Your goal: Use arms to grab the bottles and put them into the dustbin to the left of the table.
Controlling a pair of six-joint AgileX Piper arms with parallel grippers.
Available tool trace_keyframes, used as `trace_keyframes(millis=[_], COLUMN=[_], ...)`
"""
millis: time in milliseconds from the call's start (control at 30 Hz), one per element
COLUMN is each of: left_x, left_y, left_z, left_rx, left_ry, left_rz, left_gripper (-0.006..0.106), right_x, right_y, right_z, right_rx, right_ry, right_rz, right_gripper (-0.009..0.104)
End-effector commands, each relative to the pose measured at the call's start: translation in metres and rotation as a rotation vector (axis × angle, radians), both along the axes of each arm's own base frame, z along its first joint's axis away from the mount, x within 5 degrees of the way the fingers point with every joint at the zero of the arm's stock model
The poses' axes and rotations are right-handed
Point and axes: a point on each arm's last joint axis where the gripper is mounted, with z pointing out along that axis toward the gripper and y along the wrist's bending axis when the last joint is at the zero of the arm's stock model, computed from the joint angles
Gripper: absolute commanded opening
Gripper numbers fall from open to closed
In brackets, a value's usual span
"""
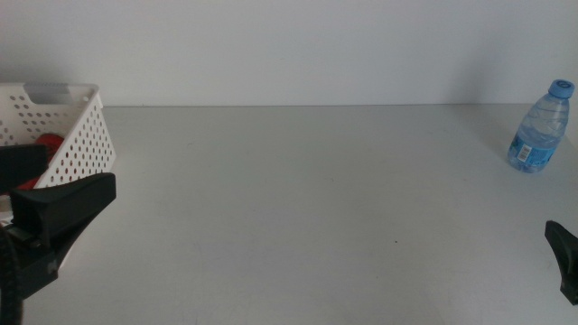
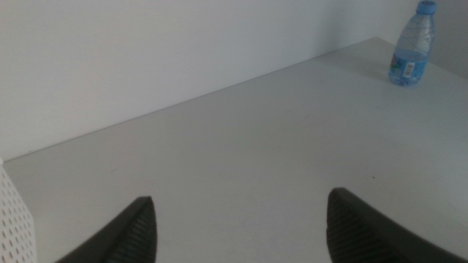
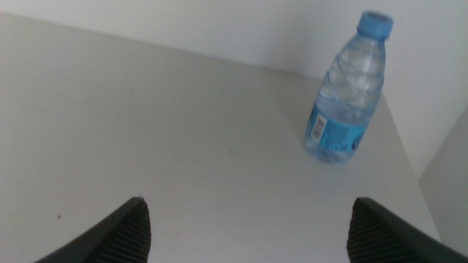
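Jaws of both left gripper (image 2: pixel 240 226) and right gripper (image 3: pixel 248 234) spread wide, holding nothing.

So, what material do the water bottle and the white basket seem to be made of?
Water bottle: likely thin clear plastic, glossy and blue-tinted, since the wall shows through it; blue cap.
Basket: probably moulded white plastic, matte, with regular rows of round holes.
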Motion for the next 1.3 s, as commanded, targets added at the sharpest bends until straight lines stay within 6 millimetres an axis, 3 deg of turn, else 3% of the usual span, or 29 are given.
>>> trace_keyframes(millis=[0,333,633,1000,1267], left_x=[0.0,0.0,0.001,0.001,0.001], left_y=[0.0,0.0,0.0,0.0,0.0], left_z=[0.016,0.016,0.016,0.016,0.016], left_rx=[-0.069,-0.069,-0.068,-0.068,-0.068], left_ry=[-0.077,-0.077,-0.078,-0.078,-0.078], left_rz=[0.007,0.007,0.008,0.008,0.008], left_gripper=[0.076,0.076,0.076,0.076,0.076], right_x=[0.014,0.059,0.078,0.13,0.157], right_y=[0.002,-0.004,-0.004,-0.021,-0.041], right_z=[0.021,-0.004,-0.019,-0.035,-0.053], right_rx=[-0.005,0.155,0.2,0.219,0.156], right_ry=[-0.181,-0.269,-0.426,-0.392,-0.365], right_rz=[0.029,-0.065,-0.055,-0.257,-0.399], right_gripper=[0.07,0.07,0.07,0.07,0.07])
